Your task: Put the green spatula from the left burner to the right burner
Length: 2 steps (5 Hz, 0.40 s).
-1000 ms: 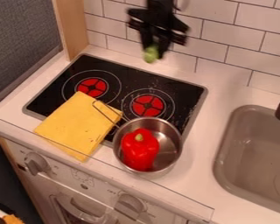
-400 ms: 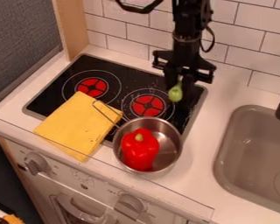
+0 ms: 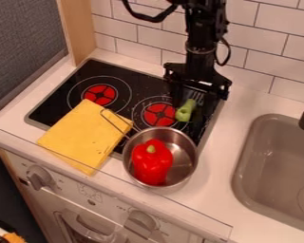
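Fingers are standing wide apart, one to either side of the green spatula, and you appear to be gripping nothing, though the dark fingers are blending into the black stove, so a light touch is hard to rule out. The spatula is lying at the right edge of the right burner, its green end pointing towards the metal pot with the red pepper in it. By my judgement you are dealing with the release and the exit, the burner being reached. You are wanting a straight, slow lift, keeping the gripper spread and level until both tips are clearing the spatula's head. If you are drifting sideways while low, you are risking dragging the spatula off the ring, or nudging it against the pot.
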Each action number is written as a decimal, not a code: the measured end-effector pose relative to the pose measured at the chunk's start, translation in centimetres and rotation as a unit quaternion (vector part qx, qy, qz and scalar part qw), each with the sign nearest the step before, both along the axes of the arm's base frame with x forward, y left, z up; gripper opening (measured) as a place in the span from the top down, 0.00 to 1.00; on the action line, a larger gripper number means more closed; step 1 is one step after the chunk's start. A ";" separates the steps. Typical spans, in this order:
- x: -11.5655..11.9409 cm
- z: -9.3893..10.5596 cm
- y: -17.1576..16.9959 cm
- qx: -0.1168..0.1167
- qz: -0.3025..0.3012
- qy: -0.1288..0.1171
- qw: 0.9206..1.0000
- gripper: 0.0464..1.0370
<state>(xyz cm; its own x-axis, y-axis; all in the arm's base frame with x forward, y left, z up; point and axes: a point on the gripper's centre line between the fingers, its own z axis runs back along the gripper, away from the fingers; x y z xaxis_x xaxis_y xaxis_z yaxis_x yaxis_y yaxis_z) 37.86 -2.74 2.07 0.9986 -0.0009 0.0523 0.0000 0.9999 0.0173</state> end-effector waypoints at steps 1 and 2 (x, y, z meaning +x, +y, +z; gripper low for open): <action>-0.3 1.4 -0.7 0.007 -0.010 -0.005 1.000 0.03; -0.8 4.2 -1.7 0.012 -0.019 -0.027 0.999 0.04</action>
